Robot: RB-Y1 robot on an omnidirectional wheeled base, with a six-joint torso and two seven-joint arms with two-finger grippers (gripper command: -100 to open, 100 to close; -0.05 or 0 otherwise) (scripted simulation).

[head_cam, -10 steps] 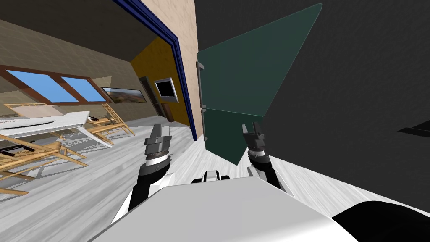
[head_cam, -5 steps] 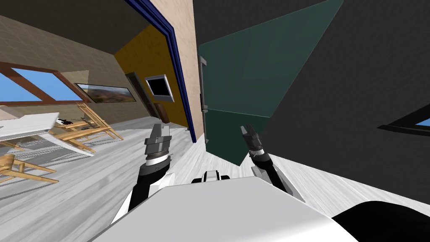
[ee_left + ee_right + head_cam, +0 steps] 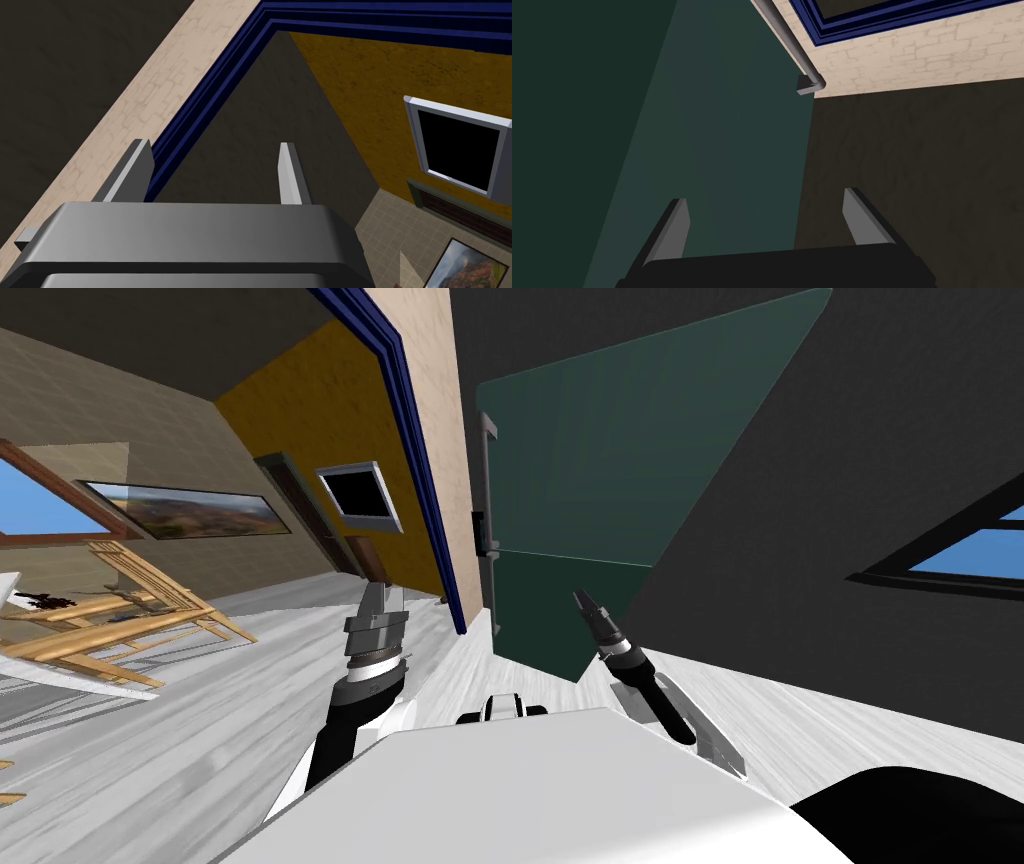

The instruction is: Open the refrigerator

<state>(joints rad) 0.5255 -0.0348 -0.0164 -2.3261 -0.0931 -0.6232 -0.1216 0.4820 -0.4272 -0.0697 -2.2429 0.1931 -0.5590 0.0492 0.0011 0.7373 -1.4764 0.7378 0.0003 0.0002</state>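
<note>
1. Edges/room: tall dark green box-shaped refrigerator [image 3: 600, 488] stands in a corner, handle side beside a beige brick wall strip [image 3: 447, 408], dark grey wall [image 3: 870, 418] on its other side. Blue door frame [image 3: 415, 448] borders the beige strip. Pale grey plank floor [image 3: 200, 728] runs up to the fridge base. Light wooden chairs [image 3: 130, 623] sit well off to the L.
2. R arm: forearm stretched fwd toward lower fridge front. Right gripper [image 3: 588, 606] is near the green face, not touching. Its fingers [image 3: 677, 220] are spread wide w/ nothing between them, aimed at the door panel, handle end beyond the tips.
3. L arm: left gripper [image 3: 383, 600] held upright ahead of the chest, facing the blue frame. It is wide apart too, empty.
4. Fridge: thin grey bar handle [image 3: 792, 45] runs along the edge next to the beige strip. A horizontal seam splits the upper door from a darker lower one. Both look flush w/ the body.
</note>
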